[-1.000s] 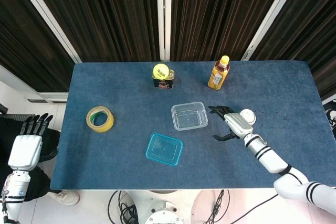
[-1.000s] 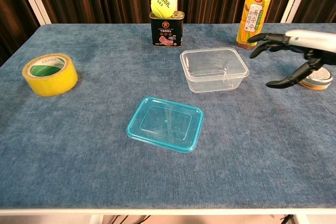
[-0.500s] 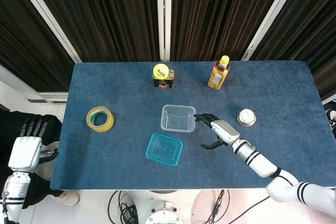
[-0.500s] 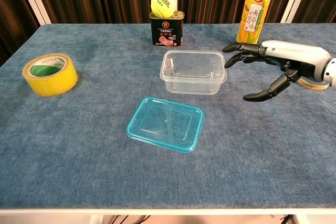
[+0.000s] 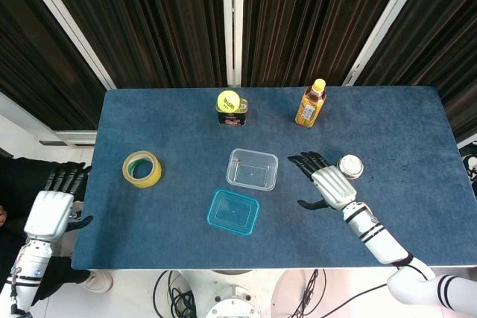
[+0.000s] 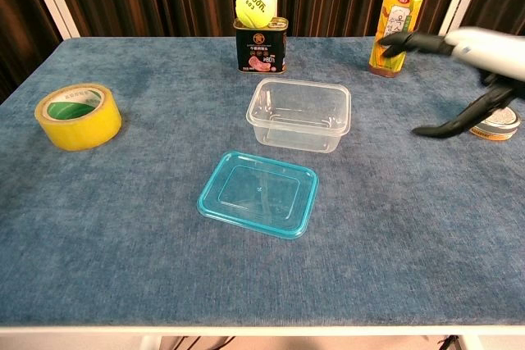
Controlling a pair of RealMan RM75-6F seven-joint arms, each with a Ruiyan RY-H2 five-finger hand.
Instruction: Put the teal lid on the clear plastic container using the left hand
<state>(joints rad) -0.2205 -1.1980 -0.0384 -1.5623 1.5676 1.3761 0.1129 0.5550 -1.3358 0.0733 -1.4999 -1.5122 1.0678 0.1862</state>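
Note:
The teal lid (image 5: 233, 211) (image 6: 258, 193) lies flat on the blue table, near its front edge. Just behind it stands the clear plastic container (image 5: 252, 168) (image 6: 299, 115), open side up and holding nothing. My left hand (image 5: 53, 207) hangs off the table's left edge with its fingers apart, far from the lid and holding nothing; the chest view does not show it. My right hand (image 5: 326, 182) (image 6: 467, 55) hovers open to the right of the container, apart from it, fingers spread.
A yellow tape roll (image 5: 141, 168) (image 6: 78, 115) sits at the left. At the back stand a tin (image 6: 260, 32) with a tennis ball (image 5: 231, 107) on top and a tea bottle (image 5: 311, 103) (image 6: 397, 15). A small round tin (image 5: 349, 166) (image 6: 497, 125) lies by the right hand.
The right hand pushed the container leftward toward the table's middle, then drew back to the right and let go. The left hand shifted slightly beside the table.

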